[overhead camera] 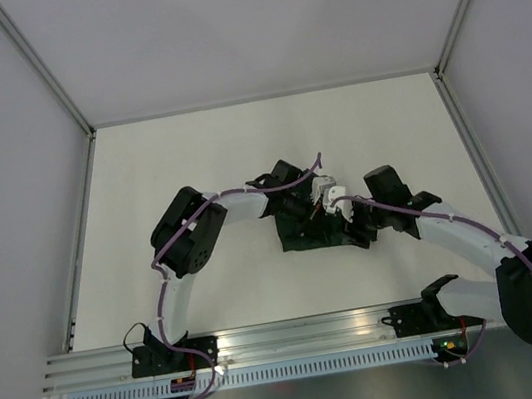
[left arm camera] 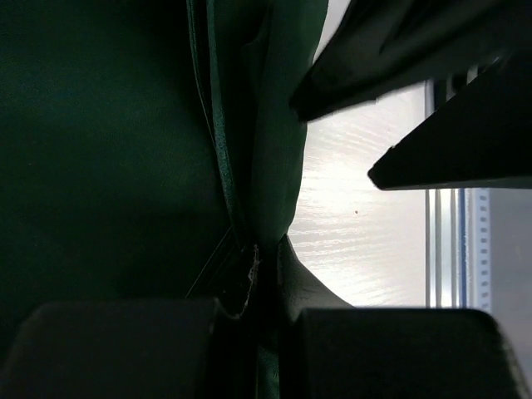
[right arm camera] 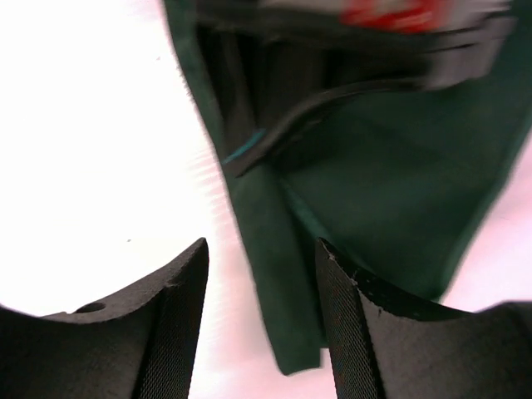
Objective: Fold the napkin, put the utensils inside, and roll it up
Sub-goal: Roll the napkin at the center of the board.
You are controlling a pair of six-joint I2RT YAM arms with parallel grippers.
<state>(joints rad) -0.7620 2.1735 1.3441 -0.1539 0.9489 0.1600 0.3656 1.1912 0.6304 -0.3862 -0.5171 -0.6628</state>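
left gripper (left arm camera: 258, 303) pinching napkin (left arm camera: 100, 150), right gripper (right arm camera: 262, 253) spread

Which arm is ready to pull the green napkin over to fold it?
Probably the left: the left pincer is shut on a fold of the napkin, while the right pincer stands open, gripping nothing.

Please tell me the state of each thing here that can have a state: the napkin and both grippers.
napkin: folded over in loose layers, not rolled up.
left gripper: shut on a fold of the napkin.
right gripper: open, with the napkin's edge between its fingers.
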